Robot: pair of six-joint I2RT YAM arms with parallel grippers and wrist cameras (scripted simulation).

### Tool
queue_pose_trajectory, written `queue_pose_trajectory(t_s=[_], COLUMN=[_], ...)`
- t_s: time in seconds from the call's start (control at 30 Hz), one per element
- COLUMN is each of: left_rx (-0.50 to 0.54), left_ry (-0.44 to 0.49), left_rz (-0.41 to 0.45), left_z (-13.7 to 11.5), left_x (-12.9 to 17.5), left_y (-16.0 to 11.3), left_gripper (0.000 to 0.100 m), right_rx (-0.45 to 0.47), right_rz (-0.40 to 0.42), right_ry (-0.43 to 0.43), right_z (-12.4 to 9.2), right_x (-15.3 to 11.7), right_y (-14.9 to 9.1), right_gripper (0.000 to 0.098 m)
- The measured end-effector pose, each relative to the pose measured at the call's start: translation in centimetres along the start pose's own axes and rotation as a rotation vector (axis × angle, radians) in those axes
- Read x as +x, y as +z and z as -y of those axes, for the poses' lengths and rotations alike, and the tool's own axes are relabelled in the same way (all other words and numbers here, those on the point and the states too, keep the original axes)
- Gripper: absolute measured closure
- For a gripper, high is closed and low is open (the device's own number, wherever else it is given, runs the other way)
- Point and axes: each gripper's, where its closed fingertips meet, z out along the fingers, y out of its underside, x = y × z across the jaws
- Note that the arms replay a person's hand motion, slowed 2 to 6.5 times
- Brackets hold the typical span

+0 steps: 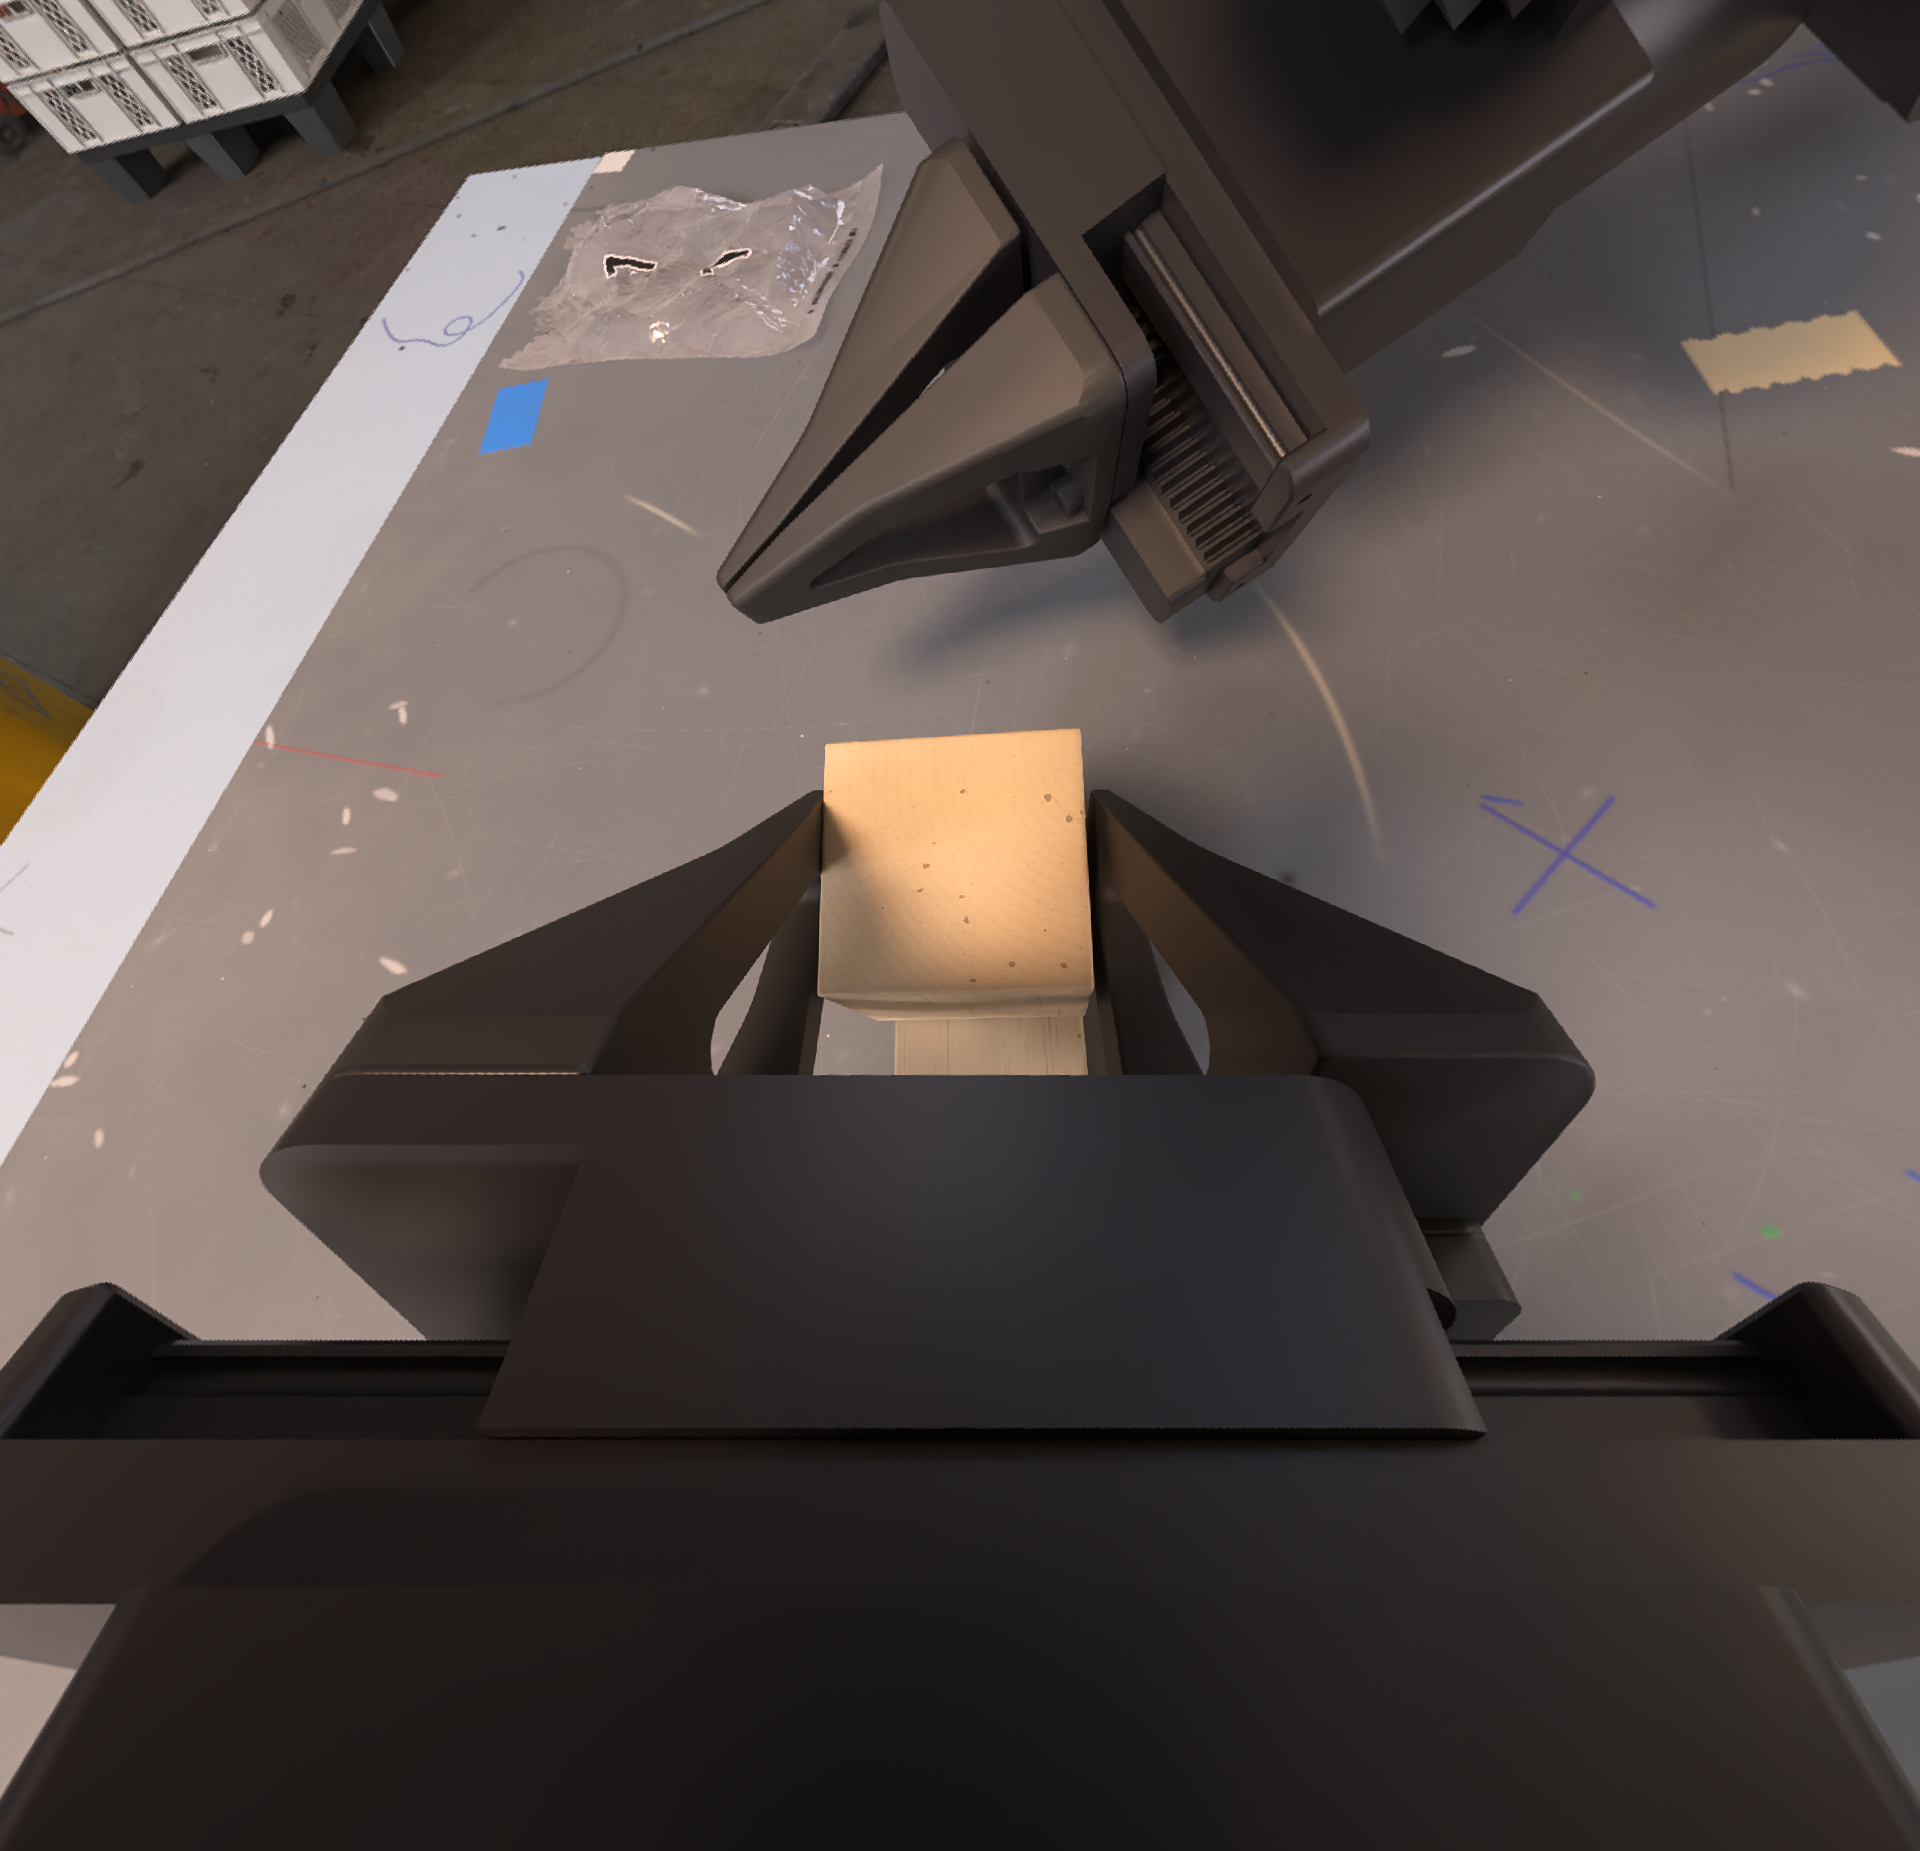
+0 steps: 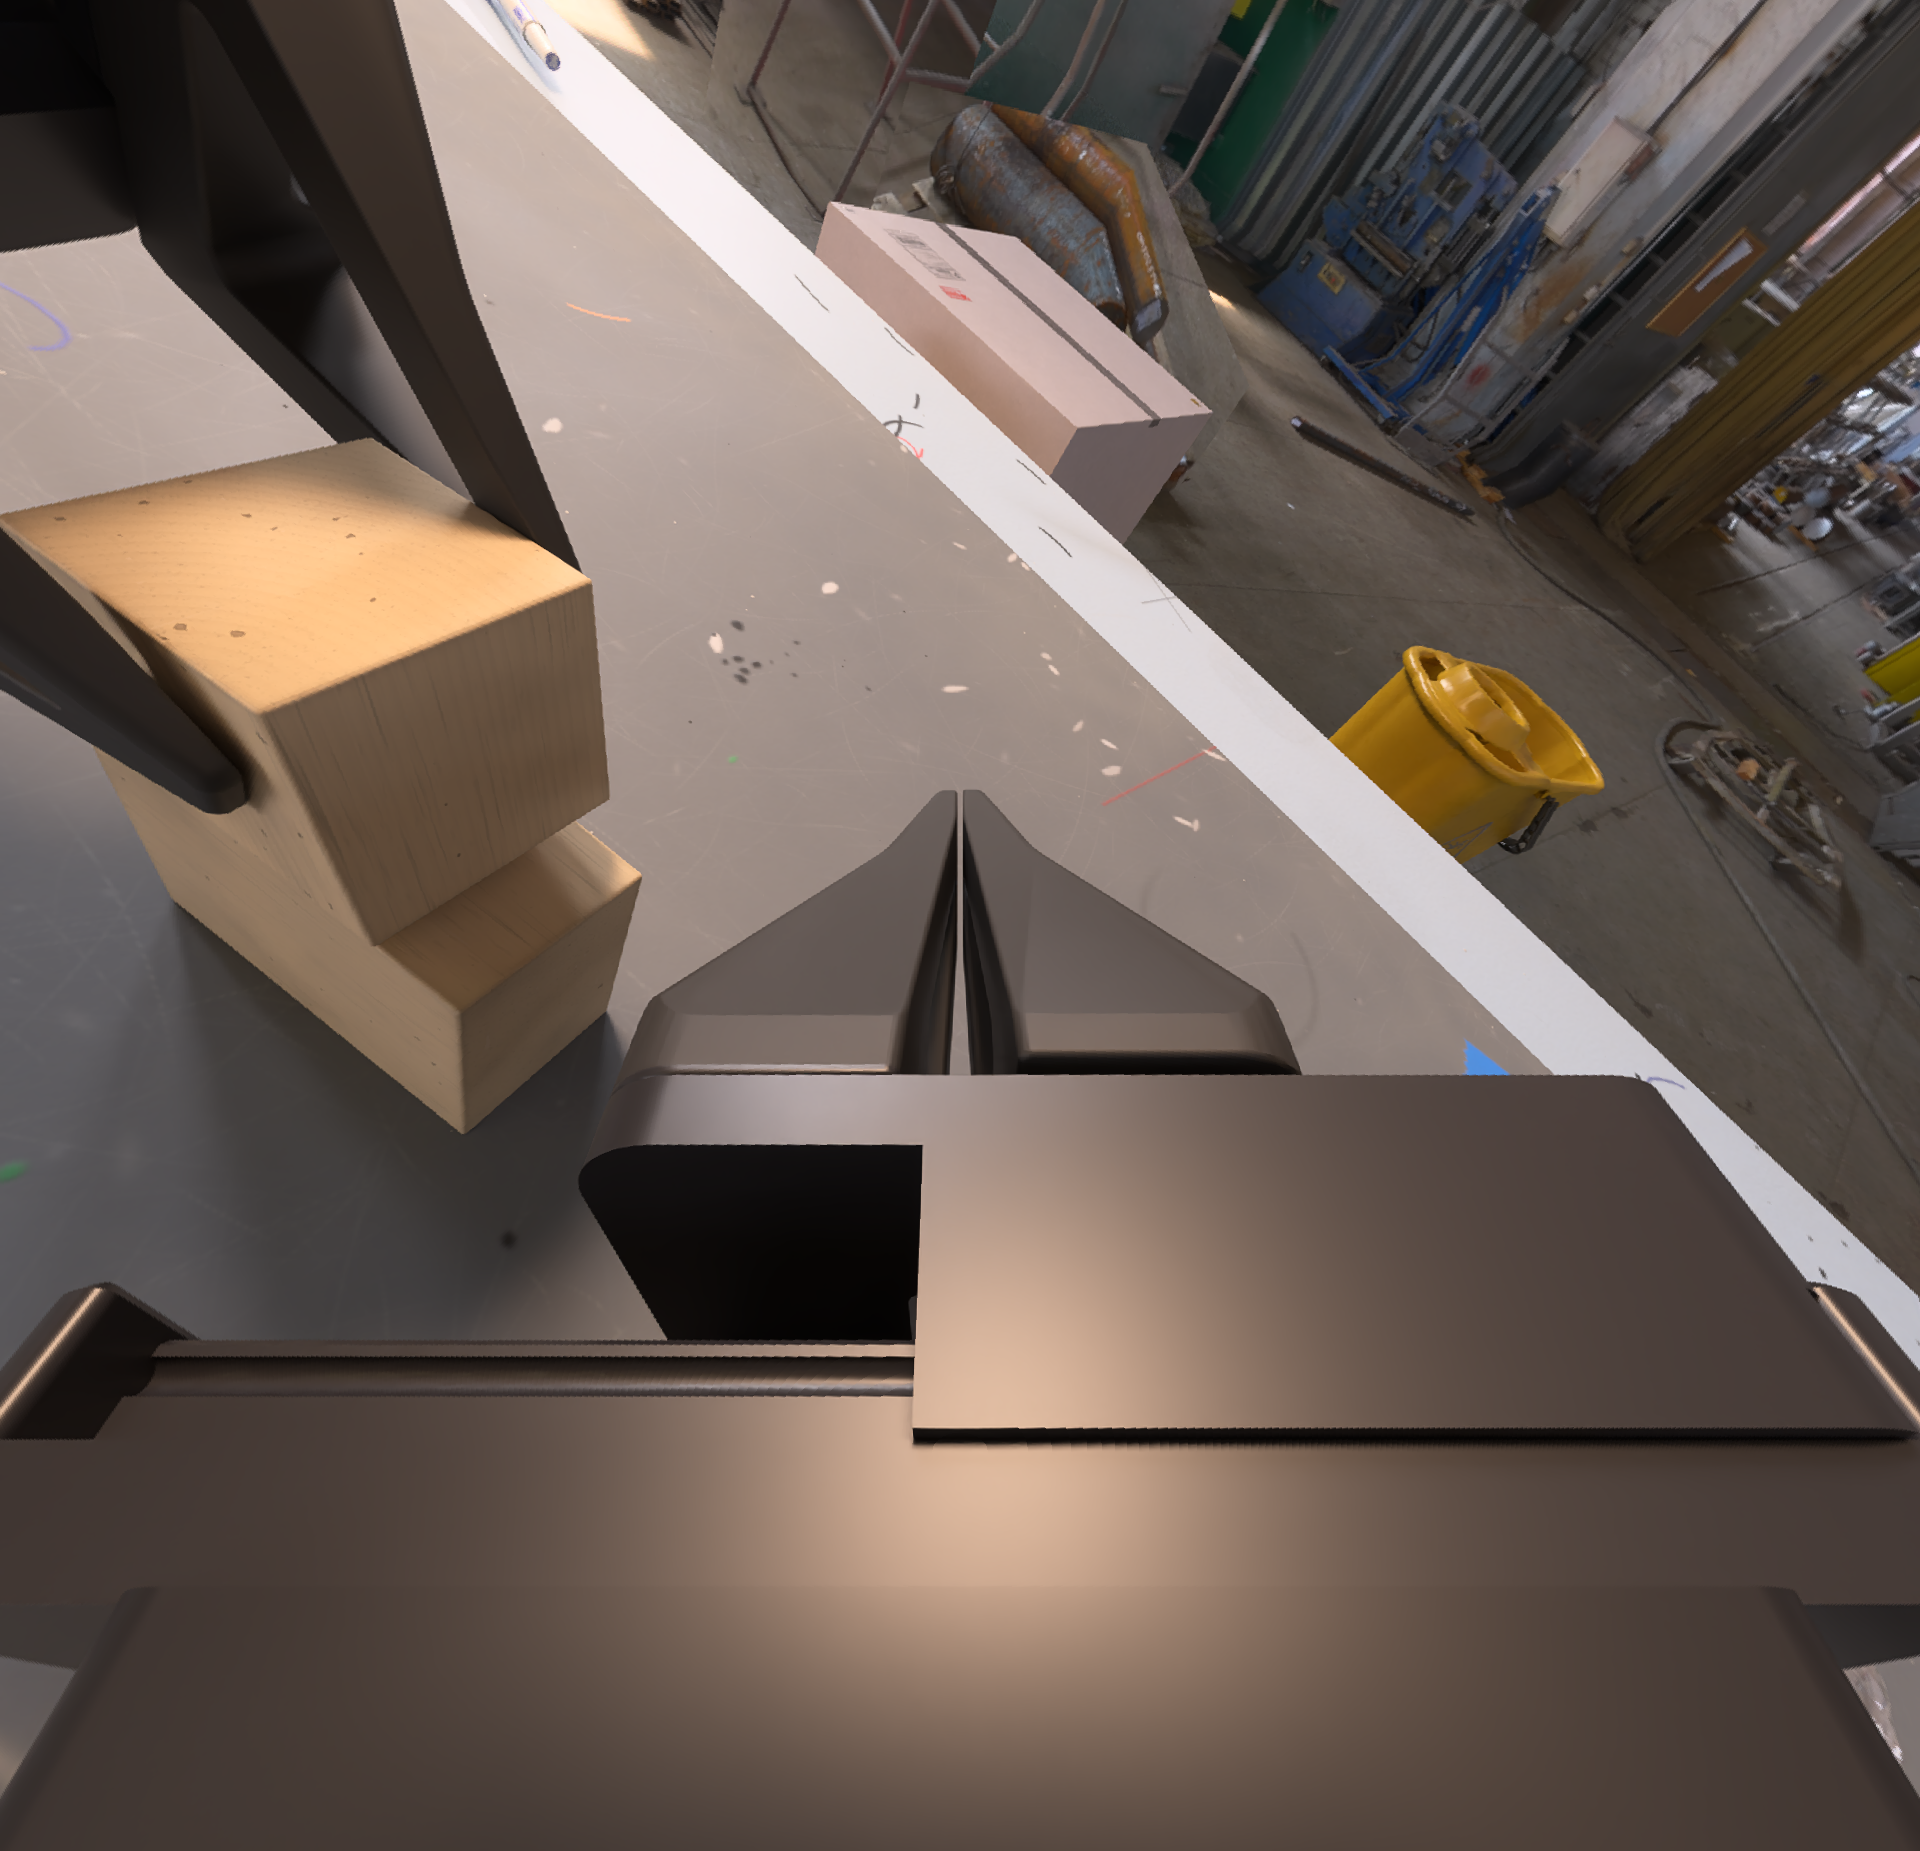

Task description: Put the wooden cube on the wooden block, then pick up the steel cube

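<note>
My left gripper (image 1: pixel 956 806) is shut on the light wooden cube (image 1: pixel 951 866), with one finger on each side face. The paler wooden block (image 1: pixel 987 1045) shows just under the cube. In the right wrist view the cube (image 2: pixel 312 596) lies on top of the block (image 2: pixel 488 991), turned relative to it and overhanging one edge, with the left gripper's fingers (image 2: pixel 197 773) still on it. My right gripper (image 2: pixel 958 799) is shut and empty above the table beside the stack. It also shows in the left wrist view (image 1: pixel 743 586) beyond the cube. No steel cube is in view.
On the grey table (image 1: pixel 520 866) lie a crumpled clear plastic bag (image 1: pixel 696 274), a blue tape patch (image 1: pixel 514 414) and a beige tape strip (image 1: pixel 1787 352). A pen (image 2: pixel 514 4) lies near the white table edge (image 2: pixel 1143 606). Off the table are a cardboard box (image 2: pixel 1018 347), a yellow bucket (image 2: pixel 1475 752) and white crates (image 1: pixel 156 25).
</note>
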Motion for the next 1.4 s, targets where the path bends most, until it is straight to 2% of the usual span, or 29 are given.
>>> queue_pose_trajectory(t_s=[1.2, 1.27, 1.33, 1.4], left_rx=[0.013, 0.009, 0.006, 0.005], left_ry=[0.012, 0.009, 0.006, 0.002], left_rz=[0.016, 0.019, 0.021, 0.019], left_z=[0.11, 0.02, -0.08, -0.16], left_x=[-0.11, -0.18, -0.20, -0.15], left_y=[0.14, 0.15, 0.16, 0.19], left_gripper=[0.060, 0.053, 0.039, 0.033], right_rx=[0.005, 0.004, 0.003, 0.003], right_rz=[0.013, 0.015, 0.017, 0.019], right_ry=[0.004, 0.004, 0.005, 0.006], right_z=[0.04, 0.02, 0.00, -0.01], right_x=[-0.23, -0.27, -0.31, -0.34], right_y=[-0.01, -0.02, -0.02, -0.02], right_gripper=[0.0970, 0.0970, 0.0970, 0.0970])
